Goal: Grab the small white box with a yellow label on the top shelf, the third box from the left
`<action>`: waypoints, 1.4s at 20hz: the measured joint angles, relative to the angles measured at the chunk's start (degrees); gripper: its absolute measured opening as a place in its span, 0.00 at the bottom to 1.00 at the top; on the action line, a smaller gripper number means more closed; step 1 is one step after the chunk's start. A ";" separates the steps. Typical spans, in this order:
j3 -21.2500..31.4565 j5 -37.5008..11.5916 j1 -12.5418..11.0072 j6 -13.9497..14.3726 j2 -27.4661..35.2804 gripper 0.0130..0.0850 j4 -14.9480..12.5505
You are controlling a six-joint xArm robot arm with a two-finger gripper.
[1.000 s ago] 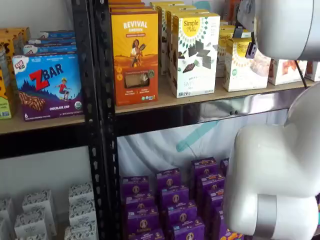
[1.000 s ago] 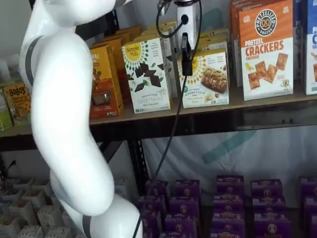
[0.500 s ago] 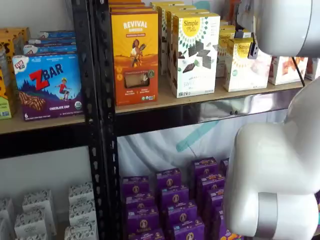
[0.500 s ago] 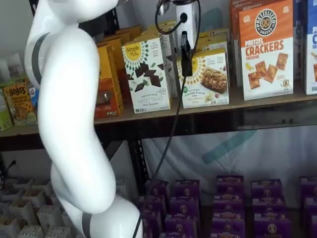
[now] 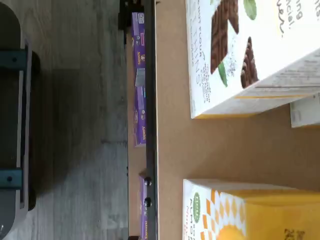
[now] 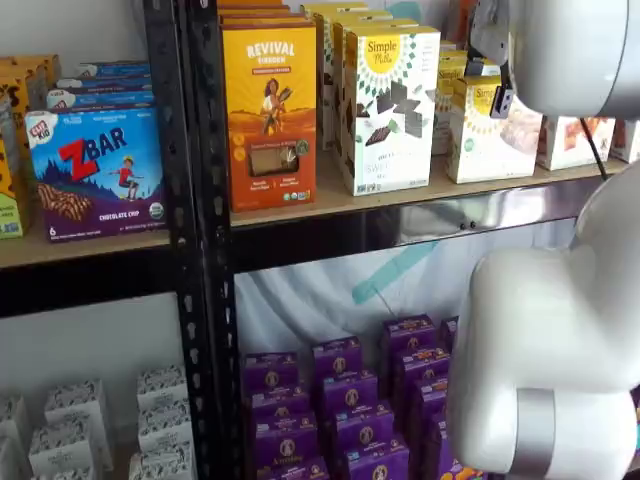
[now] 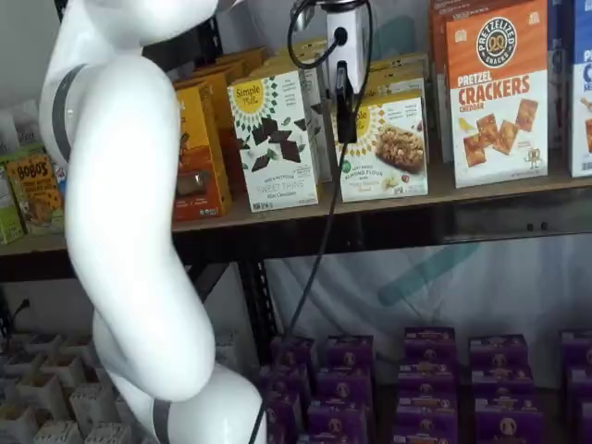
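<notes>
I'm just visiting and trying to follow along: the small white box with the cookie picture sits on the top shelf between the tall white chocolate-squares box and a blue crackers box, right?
Not quite: the crackers box is orange and white, not blue, as a shelf view shows. The rest holds: the small white box stands on the top shelf between it and the tall white chocolate-squares box.

Small white box [image 7: 384,146] upright on top shelf [image 7: 481,190]

You see grey wood-plank floor [image 5: 65,125] below, a pale wall [image 6: 60,25] behind, and black perforated rack posts [image 6: 185,200].
</notes>
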 joint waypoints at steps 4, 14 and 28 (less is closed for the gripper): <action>0.17 -0.17 0.10 0.08 -0.06 1.00 -0.04; 0.87 -0.89 -0.09 -0.11 -0.63 1.00 0.32; 0.98 -0.65 0.10 0.11 -1.01 0.72 0.14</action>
